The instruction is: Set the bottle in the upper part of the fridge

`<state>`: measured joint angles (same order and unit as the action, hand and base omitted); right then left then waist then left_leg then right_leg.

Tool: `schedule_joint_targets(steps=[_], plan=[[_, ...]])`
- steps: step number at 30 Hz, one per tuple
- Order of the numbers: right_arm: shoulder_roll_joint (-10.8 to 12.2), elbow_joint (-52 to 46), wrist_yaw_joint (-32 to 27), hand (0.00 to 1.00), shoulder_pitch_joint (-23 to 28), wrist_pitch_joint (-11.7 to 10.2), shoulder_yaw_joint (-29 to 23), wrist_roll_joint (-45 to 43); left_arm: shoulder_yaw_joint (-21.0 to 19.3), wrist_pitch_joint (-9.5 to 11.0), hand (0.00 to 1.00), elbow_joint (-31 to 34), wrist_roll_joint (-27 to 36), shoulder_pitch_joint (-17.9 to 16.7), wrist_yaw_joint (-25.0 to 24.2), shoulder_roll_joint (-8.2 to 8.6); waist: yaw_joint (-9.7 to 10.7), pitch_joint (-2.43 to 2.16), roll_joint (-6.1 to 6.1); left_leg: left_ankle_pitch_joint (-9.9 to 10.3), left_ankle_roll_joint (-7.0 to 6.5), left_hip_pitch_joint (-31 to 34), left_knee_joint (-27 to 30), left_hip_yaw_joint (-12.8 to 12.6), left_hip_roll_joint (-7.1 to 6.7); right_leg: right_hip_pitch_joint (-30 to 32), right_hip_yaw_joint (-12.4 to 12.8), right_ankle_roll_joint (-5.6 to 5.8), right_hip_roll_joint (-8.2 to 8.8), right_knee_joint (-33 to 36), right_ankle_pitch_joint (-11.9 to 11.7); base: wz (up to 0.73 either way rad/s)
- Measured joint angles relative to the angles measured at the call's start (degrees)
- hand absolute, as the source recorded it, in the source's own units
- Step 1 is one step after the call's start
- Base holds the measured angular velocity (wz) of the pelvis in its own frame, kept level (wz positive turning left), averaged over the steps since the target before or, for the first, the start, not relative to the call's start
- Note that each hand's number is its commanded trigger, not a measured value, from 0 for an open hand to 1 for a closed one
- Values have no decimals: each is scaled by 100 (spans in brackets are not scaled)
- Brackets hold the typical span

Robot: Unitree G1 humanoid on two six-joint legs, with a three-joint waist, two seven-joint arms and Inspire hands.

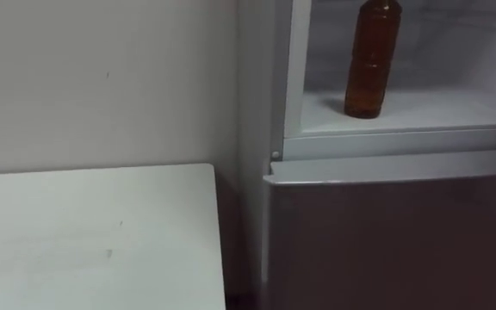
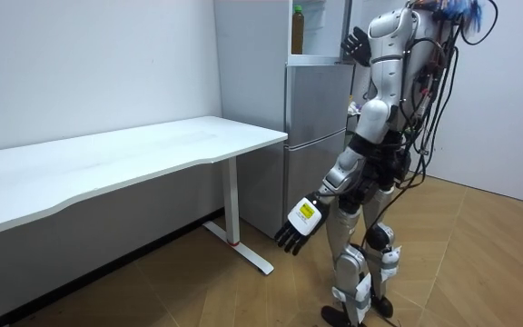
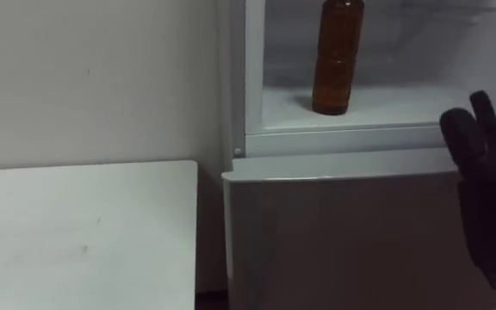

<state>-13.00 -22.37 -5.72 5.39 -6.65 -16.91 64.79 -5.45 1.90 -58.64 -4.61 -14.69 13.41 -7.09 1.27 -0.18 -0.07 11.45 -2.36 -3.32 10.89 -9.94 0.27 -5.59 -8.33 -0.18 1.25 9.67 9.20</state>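
- While the robot stands facing the fridge (image 1: 386, 232), the white tabletop (image 1: 93, 232) lies on its left, just beside the fridge.
- The left hand (image 2: 300, 222) hangs low by the robot's side, fingers loose, holding nothing. I think it has no job here.
- The bottle (image 1: 372, 60) stands upright on the shelf (image 1: 437, 108) in the upper fridge, so it looks put away.
- The right hand (image 3: 489, 198) is up near the shelf, apart from the bottle, fingers straight and holding nothing.

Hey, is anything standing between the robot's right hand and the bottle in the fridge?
Nothing visible. The bottle stands on the shelf of the open upper fridge; the right hand, open, is raised in front of the fridge, right of the bottle.
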Motion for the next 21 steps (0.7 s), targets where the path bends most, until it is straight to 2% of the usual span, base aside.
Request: schedule_joint_targets(steps=[2,5,7,11,13,15,21], plan=[[4,144,-81,0,66,-8,36,-2,1,21,0,-31,0,-15,2,-1,-11,5,33,0,-2,3,-2,-75,4,41,33,0,1,1,1,-19],[4,513,-198,0,151,-179,48,32,11,80,0,-38,-4,-46,61,-1,24,-4,72,-1,-7,8,3,-90,-13,82,36,13,41,-12,20,-4],[37,784,-353,0,162,-208,43,47,13,101,0,-26,-3,-50,169,0,32,-6,67,-4,-11,1,3,-90,-17,98,35,12,48,-2,45,0],[222,1097,-524,0,316,-268,82,253,119,102,0,5,0,-53,271,-6,81,-24,50,-7,-10,-27,28,-73,-16,62,36,8,21,-3,45,4],[324,1384,-643,0,387,-265,106,252,123,102,0,7,-5,-28,270,19,83,-18,26,-6,-9,-20,28,-73,-15,57,32,8,20,-7,46,2],[536,1683,-856,0,395,-266,104,310,121,102,0,8,-4,-16,269,51,128,-15,26,-6,-9,-19,1,-77,-18,62,29,9,19,-15,47,0],[593,2463,-1260,0,396,-316,97,510,120,103,0,4,4,25,211,52,158,-6,15,-5,-11,-29,-26,-70,-36,83,27,21,34,-13,71,0]])
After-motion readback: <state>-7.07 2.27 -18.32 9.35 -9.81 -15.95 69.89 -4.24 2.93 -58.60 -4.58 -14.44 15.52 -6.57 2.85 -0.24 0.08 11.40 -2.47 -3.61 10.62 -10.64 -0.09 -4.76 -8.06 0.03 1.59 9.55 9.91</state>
